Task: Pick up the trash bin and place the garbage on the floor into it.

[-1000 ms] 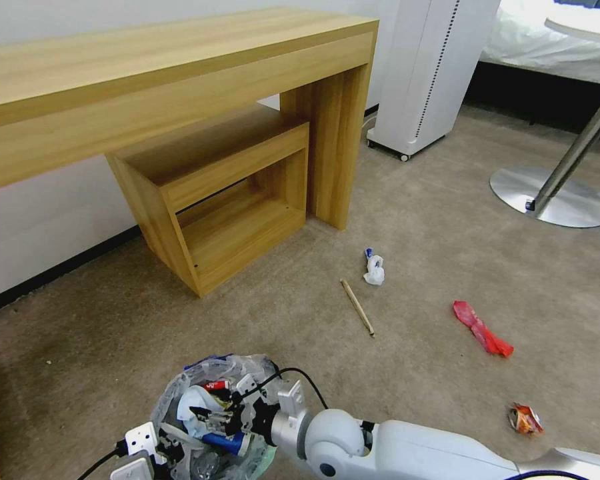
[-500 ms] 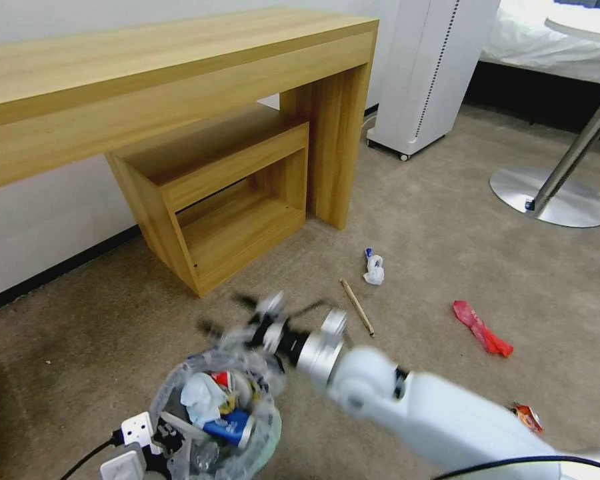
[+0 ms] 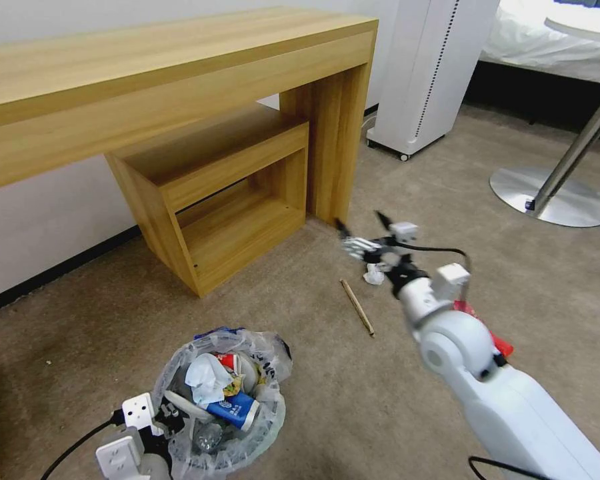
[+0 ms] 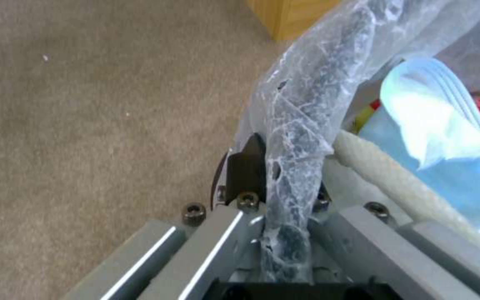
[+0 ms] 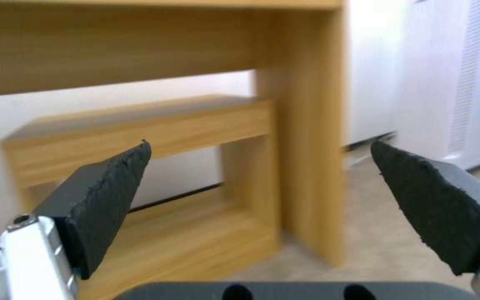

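- The right gripper (image 3: 361, 235) is held wide open and empty above the carpet; a white tissue wad (image 3: 375, 274) lies just below it.
- The wooden stick (image 3: 357, 307) is seen nearer the robot, its long axis slanting away leftward.
- The trash bin (image 3: 267, 427) rim is pinched by the left gripper (image 4: 276, 179), nearer the robot and to the left.

A wooden desk (image 3: 180, 60) stands against the white wall (image 3: 40, 220) on beige carpet (image 3: 380, 400); a white appliance (image 3: 433, 73) stands beside it.
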Controlling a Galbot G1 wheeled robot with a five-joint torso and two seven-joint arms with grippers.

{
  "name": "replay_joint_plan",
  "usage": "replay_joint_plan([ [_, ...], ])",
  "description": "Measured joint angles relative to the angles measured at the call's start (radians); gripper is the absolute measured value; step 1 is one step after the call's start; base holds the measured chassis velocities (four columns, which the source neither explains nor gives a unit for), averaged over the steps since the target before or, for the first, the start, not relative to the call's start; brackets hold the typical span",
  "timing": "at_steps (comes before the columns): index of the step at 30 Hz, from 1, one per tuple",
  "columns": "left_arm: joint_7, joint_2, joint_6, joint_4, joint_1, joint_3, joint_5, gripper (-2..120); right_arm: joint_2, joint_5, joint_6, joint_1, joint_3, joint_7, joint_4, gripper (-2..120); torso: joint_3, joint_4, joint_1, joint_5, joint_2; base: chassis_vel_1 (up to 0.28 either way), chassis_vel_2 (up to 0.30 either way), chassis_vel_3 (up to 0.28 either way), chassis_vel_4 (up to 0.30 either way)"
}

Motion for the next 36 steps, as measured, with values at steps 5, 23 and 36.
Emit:
replay_joint_plan([
  [5, 0.001, 0.001, 0.005, -0.001, 0.01, 0.001, 0.003, 0, 0.078, -0.071, 0.039, -0.208, 0.212, -0.043, 0.064, 100, 0.0, 0.0, 0.0, -0.0005, 0.0, 0.0, 0.0, 0.0, 0.0],
  [23, -0.033, 0.011, 0.051, -0.055, 0.024, -0.015, -0.08, 0, 0.274, -0.272, 0.2, -0.437, 0.502, -0.141, 0.101, 100, 0.0, 0.0, 0.0, -0.0004, 0.0, 0.0, 0.0, 0.0, 0.0],
  [36, -0.141, 0.028, 0.092, -0.094, 0.016, -0.027, -0.256, 0, 0.315, -0.33, 0.289, -0.528, 0.547, -0.155, 0.111, 100, 0.0, 0.0, 0.0, -0.0005, 0.0, 0.0, 0.0, 0.0, 0.0],
])
